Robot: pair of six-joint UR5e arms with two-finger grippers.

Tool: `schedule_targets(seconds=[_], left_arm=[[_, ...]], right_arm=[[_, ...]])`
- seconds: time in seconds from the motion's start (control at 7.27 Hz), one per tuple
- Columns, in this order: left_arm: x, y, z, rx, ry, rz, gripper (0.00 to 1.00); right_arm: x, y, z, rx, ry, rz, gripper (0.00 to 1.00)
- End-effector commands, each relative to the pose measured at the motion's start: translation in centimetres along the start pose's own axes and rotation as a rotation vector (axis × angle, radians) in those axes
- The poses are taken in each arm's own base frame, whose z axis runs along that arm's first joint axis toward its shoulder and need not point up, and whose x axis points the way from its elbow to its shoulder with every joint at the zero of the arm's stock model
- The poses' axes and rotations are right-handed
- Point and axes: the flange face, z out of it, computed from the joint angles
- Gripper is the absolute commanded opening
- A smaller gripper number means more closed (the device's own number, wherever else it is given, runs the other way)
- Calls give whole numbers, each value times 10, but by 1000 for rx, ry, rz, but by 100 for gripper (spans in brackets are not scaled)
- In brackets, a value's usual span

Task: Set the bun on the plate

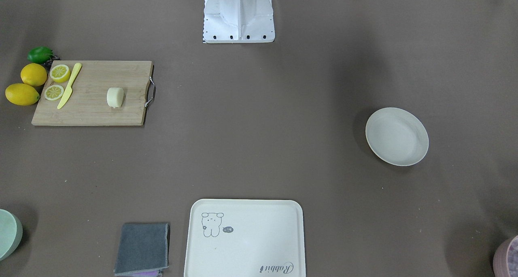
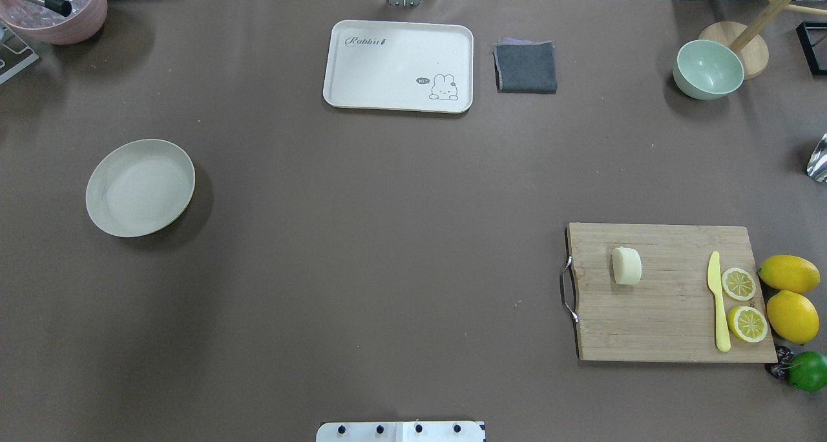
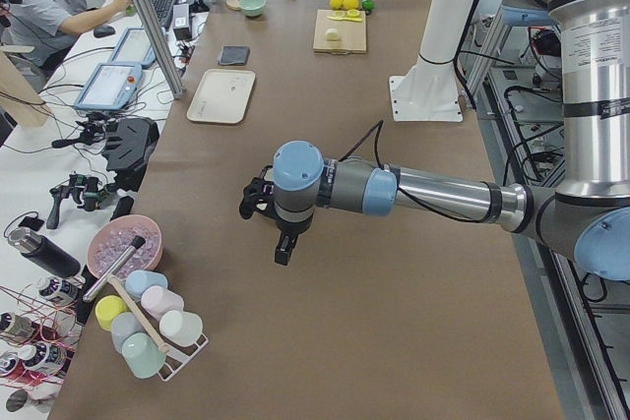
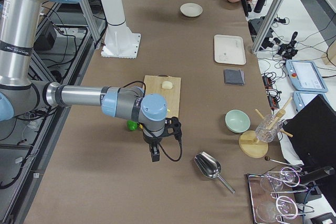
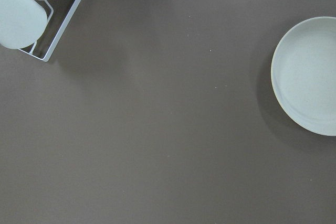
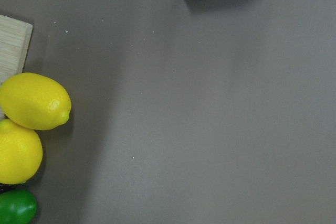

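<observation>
Two arms checked: your small pale-cream cylindrical bun [image 2: 627, 265] lies on the rectangular wooden board [image 2: 672, 313], lower right overhead, well apart from the round cream-white plate [image 2: 140, 187], middle left. The right gripper [image 4: 155, 153] hangs nearer the bun. I cannot tell whether its fingers, or the left gripper's [image 3: 283, 243], are parted.

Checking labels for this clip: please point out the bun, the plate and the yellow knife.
bun [image 2: 627, 265], overhead exterior, its top surface.
plate [image 2: 140, 188], overhead exterior, bare centre.
knife [image 2: 717, 300], overhead exterior, middle of its length.
</observation>
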Motion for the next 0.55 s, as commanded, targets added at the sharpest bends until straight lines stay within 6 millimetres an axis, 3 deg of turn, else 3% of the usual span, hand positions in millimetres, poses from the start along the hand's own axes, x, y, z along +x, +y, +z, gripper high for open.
schedule_targets(seconds=[0.0,0.41], left_arm=[[5,1,2,4,74,-10,97],[0,1,8,-9,75,-23,98]], right_arm=[[1,-3,-1,3,5,-1,100],[-4,-5,5,37,-103,9,100]])
